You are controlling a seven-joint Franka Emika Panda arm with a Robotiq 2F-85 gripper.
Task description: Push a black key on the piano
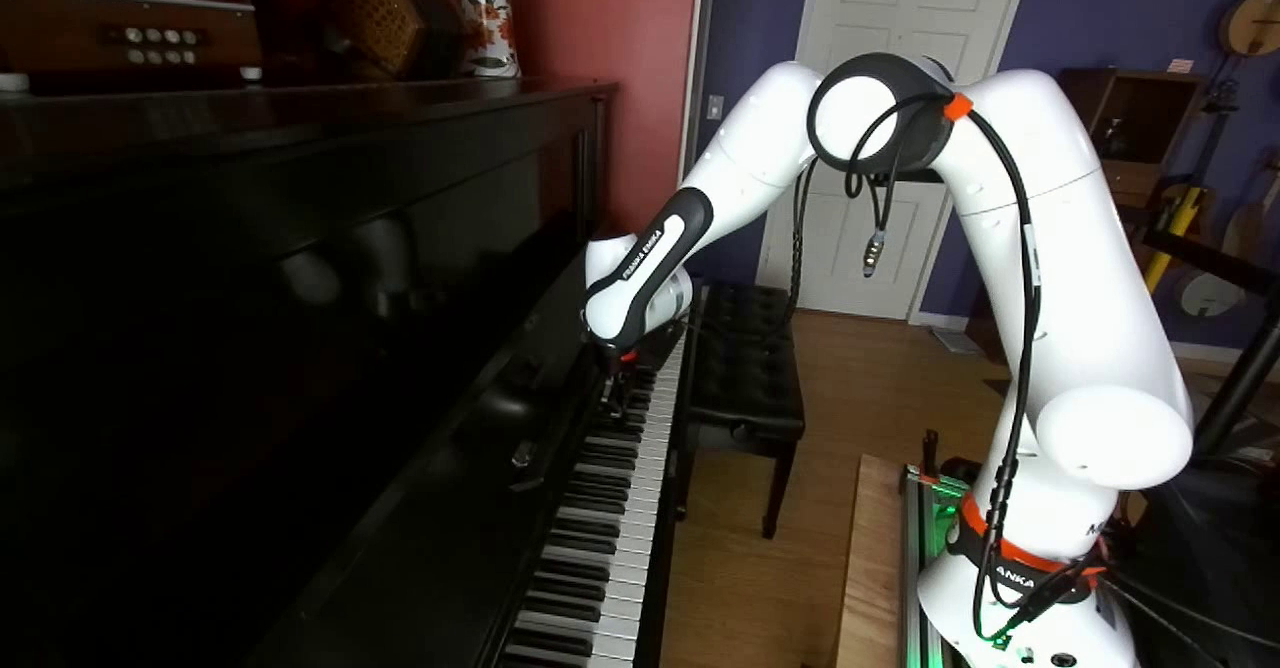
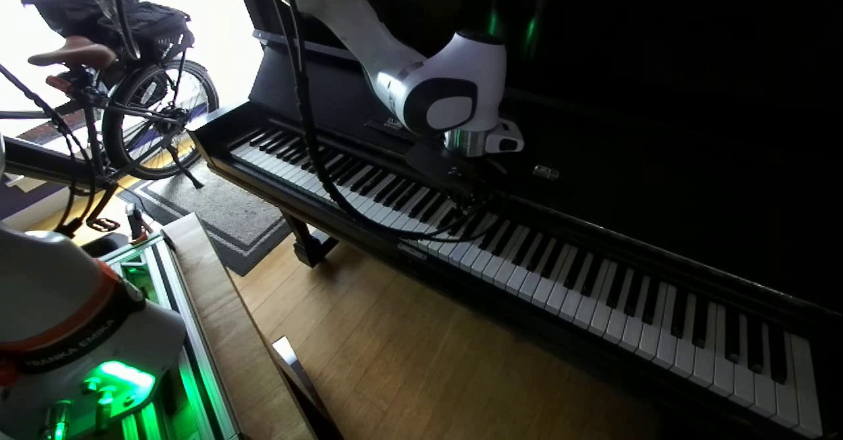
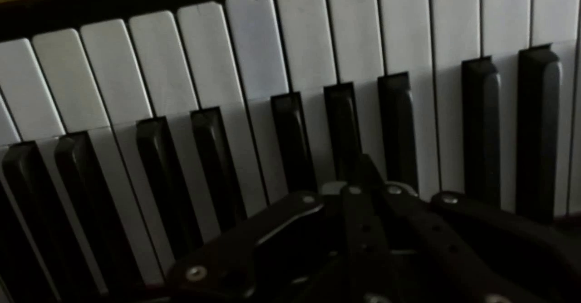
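Note:
The glossy black piano [image 1: 300, 388] fills the left of an exterior view and the back of an exterior view [image 2: 658, 137], with its key row exposed. My gripper [image 3: 363, 167] points down over the keys in the wrist view. Its fingers look shut together with nothing between them. The fingertips overlap the rear part of a black key [image 3: 343, 117], the middle of a group of three. Whether they touch it is too dark to tell. In both exterior views the gripper [image 1: 616, 398] sits low over the key row [image 2: 466, 199], near the fallboard.
A black padded bench [image 1: 745, 358] stands beside the piano. The robot base is on a wooden table [image 1: 862, 568]. The arm's cable [image 2: 323, 176] hangs in front of the keys. A bicycle [image 2: 158, 110] stands beyond the piano's end. An accordion [image 1: 150, 23] sits on top.

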